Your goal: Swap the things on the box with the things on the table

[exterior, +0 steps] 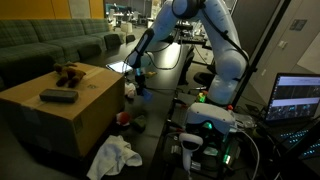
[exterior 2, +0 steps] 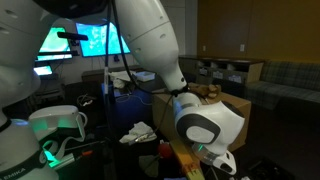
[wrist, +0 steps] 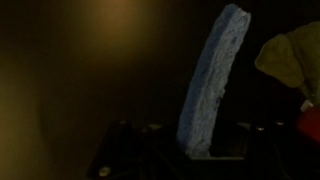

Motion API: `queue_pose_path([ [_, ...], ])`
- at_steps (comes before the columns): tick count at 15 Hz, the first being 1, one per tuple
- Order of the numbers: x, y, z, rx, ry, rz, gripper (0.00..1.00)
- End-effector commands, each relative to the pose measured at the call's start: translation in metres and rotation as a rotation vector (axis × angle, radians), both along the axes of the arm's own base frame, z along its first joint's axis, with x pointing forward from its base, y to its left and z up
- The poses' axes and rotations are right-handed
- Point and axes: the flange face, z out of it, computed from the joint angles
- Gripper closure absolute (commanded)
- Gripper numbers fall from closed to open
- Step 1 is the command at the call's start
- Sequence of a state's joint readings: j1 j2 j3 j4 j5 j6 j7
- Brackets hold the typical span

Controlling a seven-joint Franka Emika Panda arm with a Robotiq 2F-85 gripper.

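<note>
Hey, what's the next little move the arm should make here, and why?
Probably a short straight lift. In the wrist view the blue sponge stands upright, its lower end apparently pinched in the gripper, with a yellowish thing beside it; raising it clears that before carrying it toward the box.

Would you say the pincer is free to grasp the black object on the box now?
Probably not: the pincer seems shut on a blue sponge; the black object lies unobstructed on the box.
</note>
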State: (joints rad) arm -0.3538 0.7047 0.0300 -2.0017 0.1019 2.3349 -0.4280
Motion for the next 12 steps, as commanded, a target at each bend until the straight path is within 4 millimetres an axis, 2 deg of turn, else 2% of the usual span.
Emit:
queue_pose_path([
  [1,-0.015,0.014,0.074,-0.032,0.021,0.007,0.98],
  [4,-0.011,0.022,0.132,-0.061,0.004,0.025,0.98],
  [6,0.001,0.038,0.166,-0.098,-0.032,0.038,0.98],
  [8,0.019,0.058,0.191,-0.134,-0.072,0.072,0.99],
  [12,0.057,0.117,0.215,-0.202,-0.156,0.128,0.99],
])
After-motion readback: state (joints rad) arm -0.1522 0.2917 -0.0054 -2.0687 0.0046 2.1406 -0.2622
